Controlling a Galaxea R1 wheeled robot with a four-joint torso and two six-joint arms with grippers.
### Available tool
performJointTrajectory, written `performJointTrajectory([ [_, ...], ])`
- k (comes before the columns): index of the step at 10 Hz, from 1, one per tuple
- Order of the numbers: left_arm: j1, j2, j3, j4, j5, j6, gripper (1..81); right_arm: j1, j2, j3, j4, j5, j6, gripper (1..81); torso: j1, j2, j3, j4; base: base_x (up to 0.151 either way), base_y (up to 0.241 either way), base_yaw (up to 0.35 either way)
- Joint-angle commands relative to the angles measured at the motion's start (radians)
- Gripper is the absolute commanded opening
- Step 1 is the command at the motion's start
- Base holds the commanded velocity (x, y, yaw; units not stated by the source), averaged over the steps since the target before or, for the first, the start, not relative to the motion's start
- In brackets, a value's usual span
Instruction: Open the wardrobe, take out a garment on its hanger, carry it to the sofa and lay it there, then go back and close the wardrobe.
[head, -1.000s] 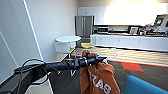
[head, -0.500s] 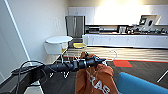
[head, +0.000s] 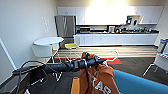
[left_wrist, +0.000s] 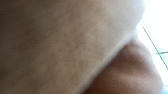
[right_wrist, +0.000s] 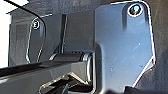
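My left arm reaches in from the left of the head view, and its gripper (head: 99, 60) is shut on the white hanger (head: 114, 53). The burnt-orange garment (head: 98, 80) hangs from that hanger with white letters on its chest, dangling just left of the blue sofa (head: 140, 83) at the lower right. Blurred fabric of the garment (left_wrist: 130, 72) sits very close in the left wrist view. The right wrist view shows the robot's own dark plate and bar. The wardrobe is out of view.
A round white table (head: 48, 40) with white and yellow chairs (head: 71, 45) stands ahead on the left by the wall. A steel fridge (head: 65, 26) and a long white kitchen counter (head: 117, 38) line the far wall. A white chair (head: 160, 61) stands at the right.
The whole head view has slid leftward, so the camera has turned right. More of the blue sofa shows at the lower right. The garment still hangs from my left gripper.
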Motion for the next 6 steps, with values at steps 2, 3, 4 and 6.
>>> performJointTrajectory([
  [2,-0.197,0.01,0.028,0.012,-0.053,0.014,1.0,0.045,0.007,0.01,0.006,-0.04,-0.001,81.1,0.0,0.0,0.0,0.0,0.0,0.0,-0.251],
  [3,-0.197,0.015,0.024,0.015,-0.051,0.014,1.0,0.045,0.007,0.01,0.006,-0.04,-0.001,81.1,0.0,0.0,0.0,0.0,0.0,0.0,-0.251],
  [4,-0.197,0.02,0.023,0.019,-0.049,0.014,1.0,0.044,0.007,0.01,0.006,-0.04,-0.001,81.1,0.0,0.0,0.0,0.0,0.0,0.0,-0.251],
  [6,-0.194,0.035,0.011,0.029,-0.043,0.014,1.0,0.044,0.009,0.01,0.004,-0.04,-0.001,81.1,0.0,0.0,0.0,0.0,0.0,0.0,-0.251],
])
